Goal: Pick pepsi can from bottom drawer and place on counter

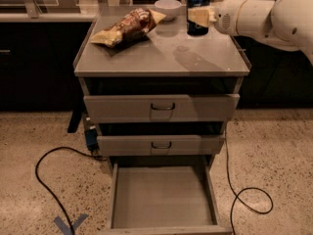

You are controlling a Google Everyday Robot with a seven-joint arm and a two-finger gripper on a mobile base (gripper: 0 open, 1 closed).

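The pepsi can (197, 4), dark blue with a silver top, is held upright in my gripper (199, 16) above the back right part of the counter (161, 55). The gripper's pale fingers are shut on the can's side, and the white arm reaches in from the right. A shadow of the can lies on the counter below it. The bottom drawer (161, 197) stands pulled open at the foot of the cabinet, and its flat grey floor holds nothing.
A yellow-brown chip bag (128, 26) lies on the counter's back left. A white bowl (167, 8) sits at the back middle, just left of the can. Two drawers with dark loop handles (162, 106) are closed. Black cables (49, 180) trail on the speckled floor on both sides.
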